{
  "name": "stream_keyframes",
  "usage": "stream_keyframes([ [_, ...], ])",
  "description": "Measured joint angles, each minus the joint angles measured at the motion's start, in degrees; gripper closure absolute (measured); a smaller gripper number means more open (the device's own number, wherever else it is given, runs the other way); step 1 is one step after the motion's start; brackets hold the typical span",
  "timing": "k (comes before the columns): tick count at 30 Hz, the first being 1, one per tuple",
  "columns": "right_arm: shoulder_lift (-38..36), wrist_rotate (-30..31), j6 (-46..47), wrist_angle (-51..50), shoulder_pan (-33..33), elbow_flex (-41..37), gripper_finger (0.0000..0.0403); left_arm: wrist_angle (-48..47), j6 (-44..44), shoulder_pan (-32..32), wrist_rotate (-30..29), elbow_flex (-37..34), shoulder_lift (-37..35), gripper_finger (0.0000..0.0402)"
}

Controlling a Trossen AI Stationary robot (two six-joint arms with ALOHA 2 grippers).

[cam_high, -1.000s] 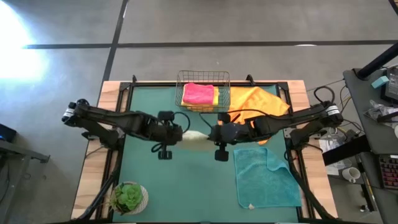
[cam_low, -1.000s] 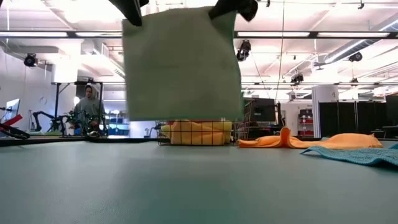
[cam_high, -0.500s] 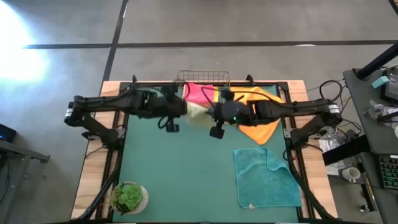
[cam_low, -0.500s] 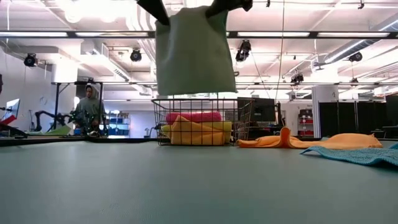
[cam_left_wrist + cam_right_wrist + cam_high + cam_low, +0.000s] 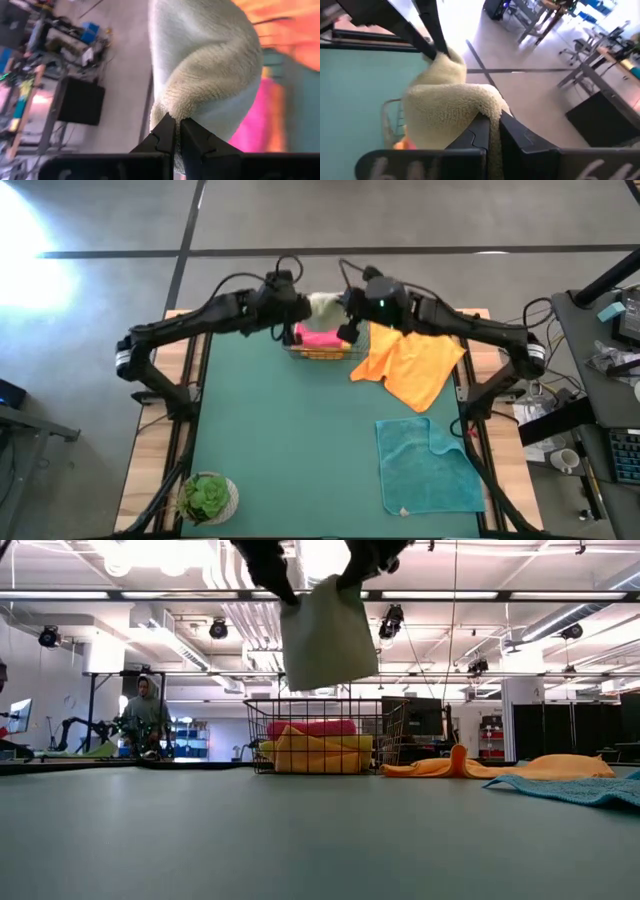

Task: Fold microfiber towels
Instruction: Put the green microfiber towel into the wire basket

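Pinching the pale sage towel [image 5: 322, 305] with both claws, I had it held up over the wire basket [image 5: 322, 352] at the far edge of the table [image 5: 280, 440]. High view: my left claw [image 5: 296, 307] gripped one corner, my right claw [image 5: 347, 304] the other, both pressed shut on cloth, the towel bunched between them. Pink towel [image 5: 318, 336] sat in the basket on top of a yellow one [image 5: 322, 353]. Orange towel [image 5: 408, 360] lay spread on the mat just beside the basket, toward the right arm. Teal towel [image 5: 427, 465] lay flat nearer the front on the right side, one corner turned over. Small potted plant [image 5: 207, 497] sat at the front left corner.

Low view: sage towel [image 5: 329, 633] hung free in the air above the basket [image 5: 318, 736], clear of its rim, both top corners gripped by dark fingers at the frame's top. Basket showed yellow [image 5: 318, 753] and pink [image 5: 310, 727] cloth inside. Orange towel [image 5: 470, 766] and teal towel [image 5: 565, 785] lay on the table off to the side. A person [image 5: 144, 717] stood far back in the room.

Left wrist view: my left claw [image 5: 177, 134] was clamped tight on a fold of the sage towel [image 5: 210, 65]; pink cloth [image 5: 257, 125] was visible behind it.

Right wrist view: my right claw [image 5: 496, 125] was shut on the towel's edge [image 5: 451, 110], with the left arm's fingers [image 5: 437, 46] pinching the far corner.
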Motion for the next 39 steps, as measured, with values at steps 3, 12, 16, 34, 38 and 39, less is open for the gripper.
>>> stream_keyframes([
  [3, 1.8, -4.5, -1.1, 1.2, -4.9, 0.0, 0.0392, 4.6, 2.1, 3.7, 0.0, 0.0, 2.4, 0.0401],
  [12, 10.0, -12.0, -2.6, 2.6, -13.8, 0.0, 0.0392, 10.3, 5.9, 9.9, 0.6, 0.0, 10.4, 0.0401],
  [16, 12.8, -13.8, -3.1, 3.8, -16.1, 0.0, 0.0392, 12.6, 6.2, 11.8, 0.8, 0.0, 14.1, 0.0401],
  [34, 13.9, -22.7, -3.3, -2.1, -18.5, -0.8, 0.0392, 9.1, 8.3, 12.8, 1.7, 0.2, 16.9, 0.0401],
  [38, 14.3, -24.7, -1.5, -4.6, -16.7, -2.3, 0.0392, 2.9, 3.4, 12.4, 5.9, 0.1, 16.9, 0.0401],
  [39, 14.3, -25.5, -1.1, -4.9, -16.2, -2.5, 0.0392, 1.5, 2.4, 12.3, 7.8, 0.1, 16.9, 0.0401],
])
